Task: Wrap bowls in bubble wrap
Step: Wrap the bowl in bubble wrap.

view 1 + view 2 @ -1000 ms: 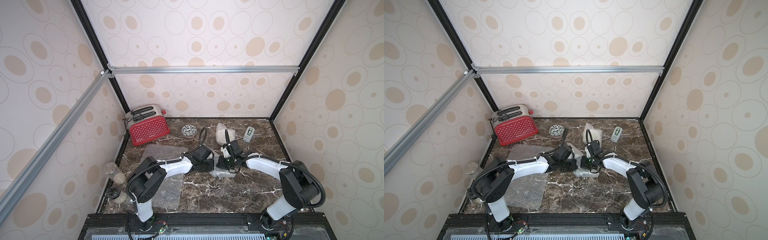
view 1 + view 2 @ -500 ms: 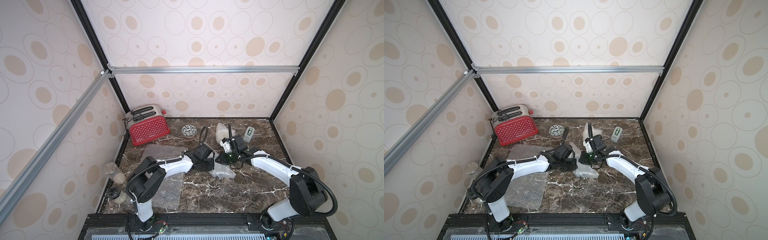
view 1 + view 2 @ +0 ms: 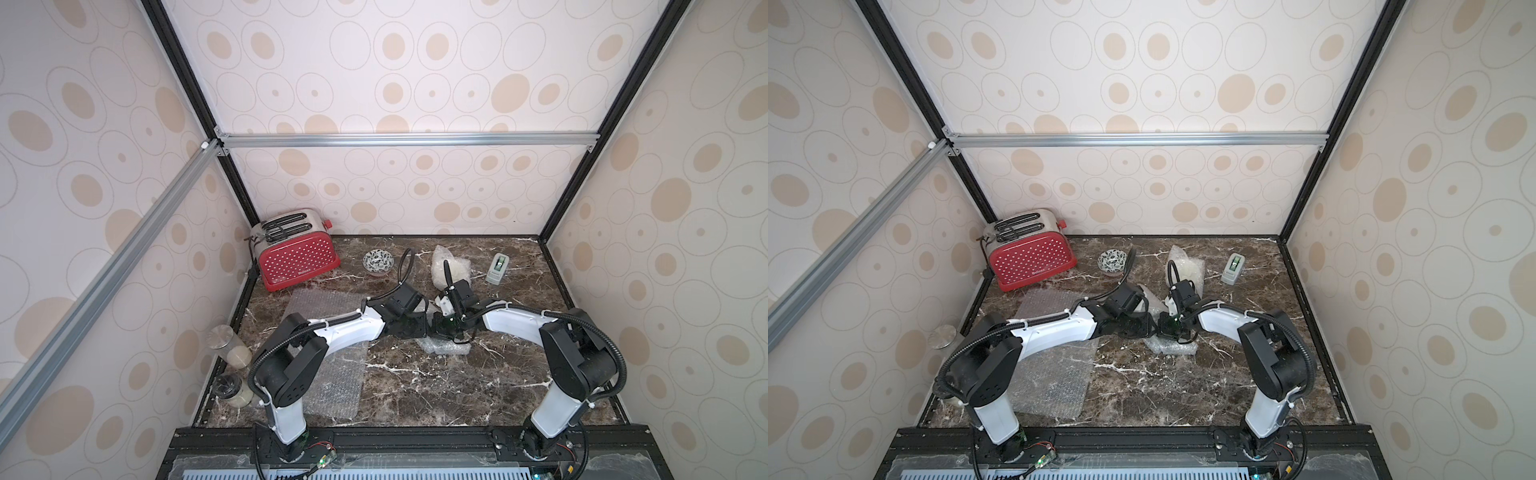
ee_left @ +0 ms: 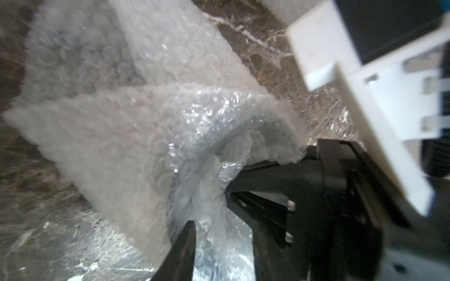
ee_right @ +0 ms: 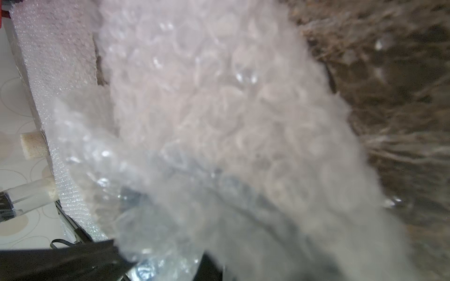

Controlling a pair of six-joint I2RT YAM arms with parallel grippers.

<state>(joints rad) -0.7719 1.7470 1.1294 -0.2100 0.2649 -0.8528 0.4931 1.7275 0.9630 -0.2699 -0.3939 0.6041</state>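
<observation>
Left claw (image 3: 419,329) jaws now apart.

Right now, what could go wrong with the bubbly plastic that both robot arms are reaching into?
1. Only the right gripper pinches the bubble wrap. The left gripper has its jaws apart, so the fold might spring open.
2. Both grippers sit almost touching over the wrap, so they could bump each other.
3. The wrap looks bunched, not snug, and what it covers is hidden, so it may slip loose.
</observation>
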